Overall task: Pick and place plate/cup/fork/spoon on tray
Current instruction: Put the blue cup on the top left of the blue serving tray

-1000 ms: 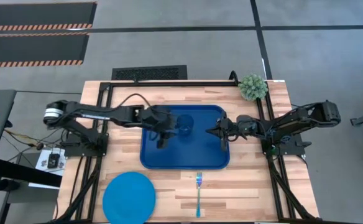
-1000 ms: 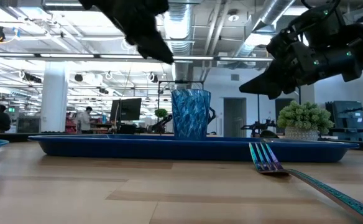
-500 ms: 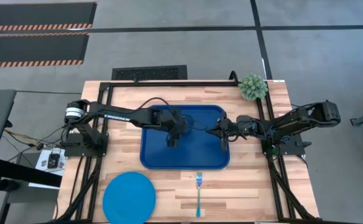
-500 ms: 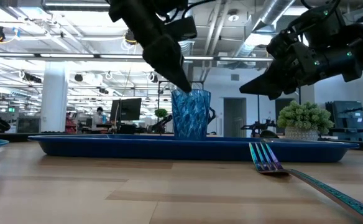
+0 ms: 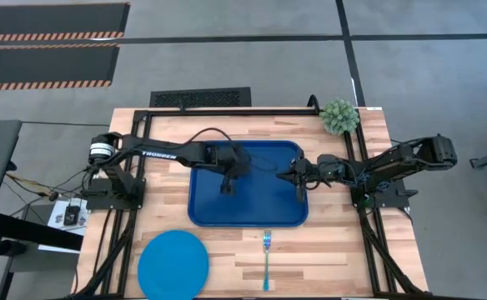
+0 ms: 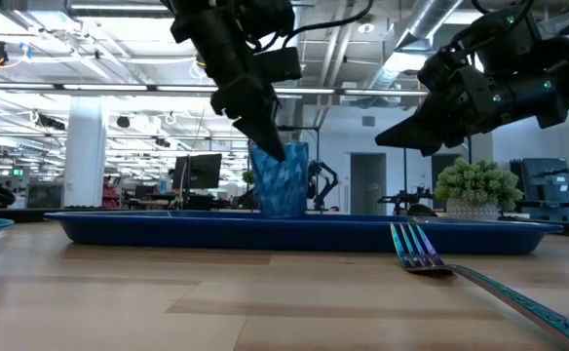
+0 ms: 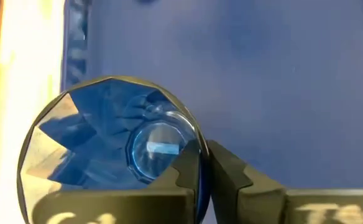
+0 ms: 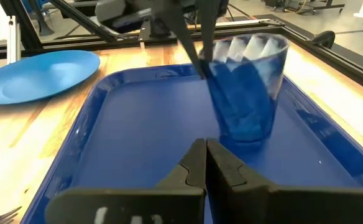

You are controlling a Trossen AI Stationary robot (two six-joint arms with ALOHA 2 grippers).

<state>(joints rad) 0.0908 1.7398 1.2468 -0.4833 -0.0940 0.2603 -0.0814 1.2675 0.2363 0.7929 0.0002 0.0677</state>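
Left end effector (image 6: 270,146) on cup (image 6: 282,181)

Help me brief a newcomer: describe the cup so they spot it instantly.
Find the big dark-blue tray at the table's middle. The cup stands on it, with the left gripper pinching its rim. It is the only upright, faceted, see-through thing; the plate and fork lie flat off the tray.

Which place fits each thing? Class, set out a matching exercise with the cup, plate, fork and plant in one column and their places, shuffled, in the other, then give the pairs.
Things:
1. cup
2. plate
3. fork
4. plant

Places:
A. bare wood just in front of the tray
B. far right table corner
C. on the tray, rim pinched by the left gripper
D. near left table corner

Pairs: 1-C, 2-D, 3-A, 4-B
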